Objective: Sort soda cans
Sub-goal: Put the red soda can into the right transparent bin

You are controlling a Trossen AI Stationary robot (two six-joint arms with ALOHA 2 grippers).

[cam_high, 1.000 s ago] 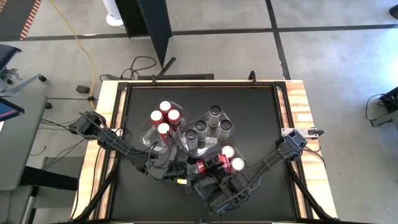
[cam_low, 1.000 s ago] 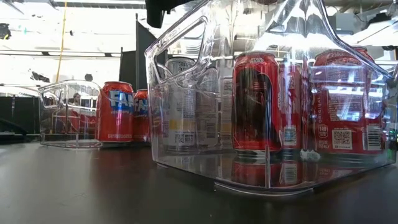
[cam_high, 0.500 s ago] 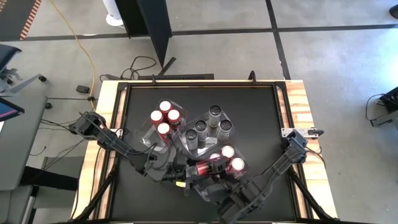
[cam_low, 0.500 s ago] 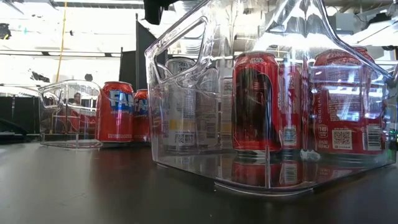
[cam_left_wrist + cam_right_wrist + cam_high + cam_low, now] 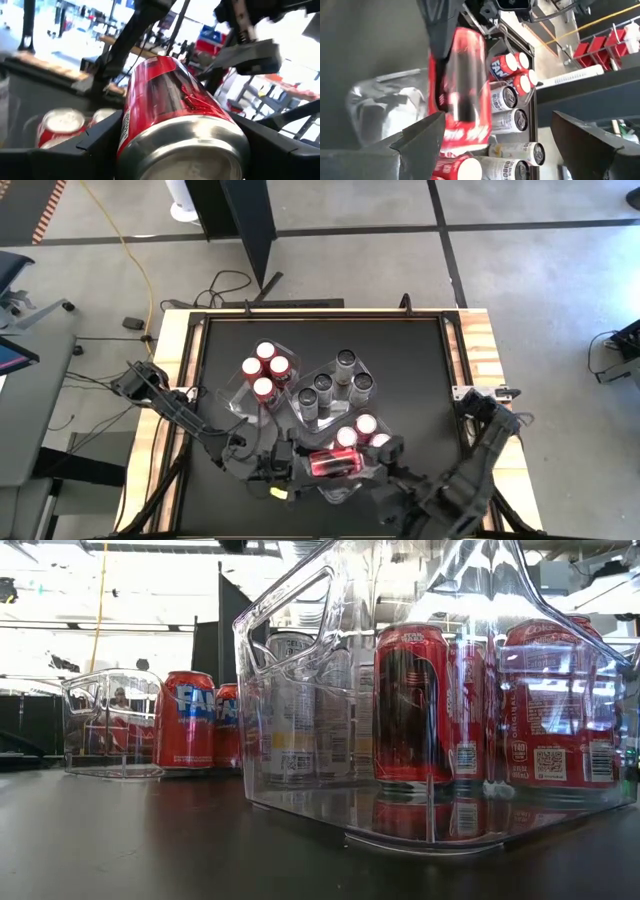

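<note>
Pretty far along, we'd say: left end effector (image 5: 300,467) is grasping a red can (image 5: 335,464) sideways; right end effector (image 5: 400,478) sits released beside it; trays (image 5: 236,401) mostly filled.

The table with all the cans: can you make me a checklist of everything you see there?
Surface: black table with wooden edges.
Job's things: four red cans in the left clear tray; four silver cans and three more red cans in the middle clear tray; one red can held sideways.
Clutter: nothing seen.
End effectors: left end effector shut on the sideways red can; right end effector open, facing it.
Cables: yellow cable and black cables on the floor.
Surroundings: grey floor, dark panel.
</note>
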